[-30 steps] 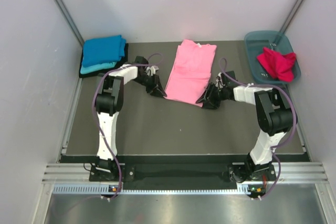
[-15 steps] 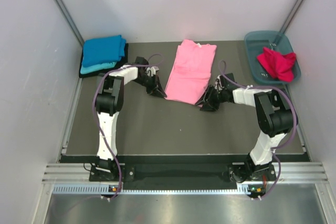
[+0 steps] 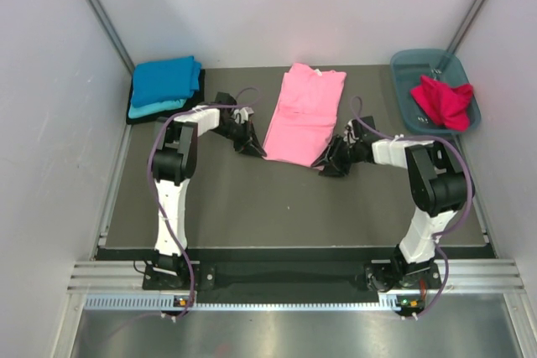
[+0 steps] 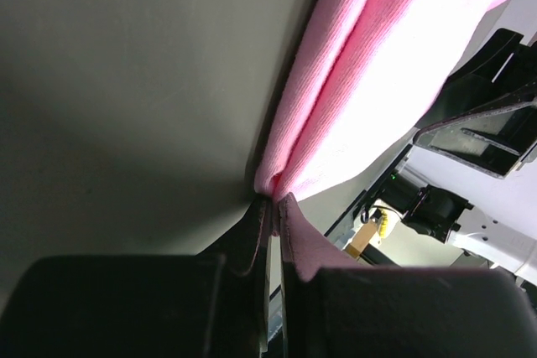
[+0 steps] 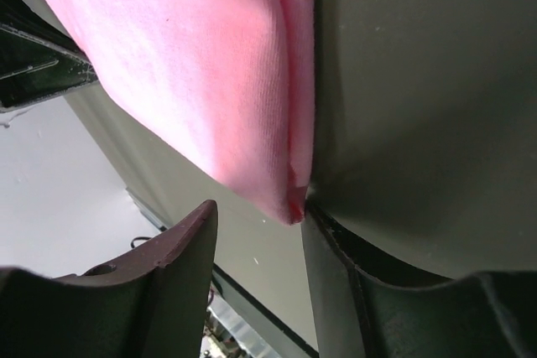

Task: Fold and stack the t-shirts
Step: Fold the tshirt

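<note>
A light pink t-shirt (image 3: 302, 115) lies folded lengthwise in the middle of the dark mat. My left gripper (image 3: 254, 147) is shut on its near left corner; in the left wrist view the jaws (image 4: 273, 200) pinch the pink cloth (image 4: 369, 81). My right gripper (image 3: 323, 163) is open at the near right corner; in the right wrist view the pink corner (image 5: 252, 106) sits between the fingers (image 5: 176, 249), touching the right one. A bright blue shirt (image 3: 166, 79) tops a folded stack with turquoise and black at the back left. A crimson red shirt (image 3: 443, 100) lies crumpled in the tub.
The blue-grey plastic tub (image 3: 411, 63) stands at the back right corner of the mat. White walls close in on both sides and the back. The mat's near edge meets a metal rail (image 3: 285, 278) by the arm bases.
My right gripper has slid a little left and back along the pink shirt's near right corner. My left gripper has stayed at the near left corner.
</note>
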Action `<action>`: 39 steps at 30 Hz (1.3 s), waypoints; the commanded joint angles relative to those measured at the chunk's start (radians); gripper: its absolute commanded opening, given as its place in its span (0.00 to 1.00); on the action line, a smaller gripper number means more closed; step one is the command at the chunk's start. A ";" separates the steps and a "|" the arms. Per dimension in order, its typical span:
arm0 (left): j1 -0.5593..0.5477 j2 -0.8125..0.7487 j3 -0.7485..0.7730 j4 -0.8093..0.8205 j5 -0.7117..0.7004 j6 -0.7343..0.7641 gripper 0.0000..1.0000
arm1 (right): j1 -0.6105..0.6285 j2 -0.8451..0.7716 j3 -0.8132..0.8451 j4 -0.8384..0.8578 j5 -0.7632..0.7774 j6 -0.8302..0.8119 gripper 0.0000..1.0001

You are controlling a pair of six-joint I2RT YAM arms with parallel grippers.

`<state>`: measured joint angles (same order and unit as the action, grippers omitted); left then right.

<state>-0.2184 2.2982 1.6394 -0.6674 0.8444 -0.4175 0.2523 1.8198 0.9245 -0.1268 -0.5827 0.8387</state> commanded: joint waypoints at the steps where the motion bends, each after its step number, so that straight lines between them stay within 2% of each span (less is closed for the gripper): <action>1: -0.001 -0.056 -0.016 0.003 -0.011 0.013 0.00 | -0.031 0.026 -0.039 -0.068 0.155 -0.061 0.47; 7: -0.001 -0.057 -0.016 0.006 -0.015 0.013 0.00 | -0.047 0.029 -0.042 -0.066 0.161 -0.066 0.44; 13: -0.002 -0.066 -0.023 0.009 -0.015 0.013 0.00 | -0.045 0.061 -0.029 -0.024 0.135 -0.062 0.35; 17: -0.002 -0.072 -0.030 0.008 -0.016 0.017 0.00 | -0.047 0.075 -0.024 0.006 0.130 -0.058 0.24; 22: -0.002 -0.094 -0.053 0.008 -0.013 0.019 0.00 | -0.047 0.084 -0.018 0.049 0.130 -0.033 0.21; 24: -0.002 -0.103 -0.065 0.009 -0.015 0.019 0.00 | -0.048 0.085 -0.010 0.061 0.124 -0.032 0.14; 25: -0.002 -0.114 -0.072 0.009 -0.016 0.019 0.00 | -0.047 0.085 -0.001 0.058 0.119 -0.032 0.05; 26: -0.002 -0.121 -0.078 0.011 -0.016 0.017 0.00 | -0.048 0.082 0.005 0.043 0.113 -0.041 0.00; 34: -0.002 -0.239 -0.154 0.026 -0.019 0.008 0.00 | -0.054 -0.065 -0.006 -0.106 0.014 -0.141 0.00; 39: -0.009 -0.316 -0.159 0.022 -0.018 0.006 0.00 | -0.056 -0.197 -0.087 -0.099 0.006 -0.128 0.00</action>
<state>-0.2260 2.0853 1.4837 -0.6487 0.8223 -0.4175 0.2127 1.7218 0.8757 -0.1848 -0.5846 0.7391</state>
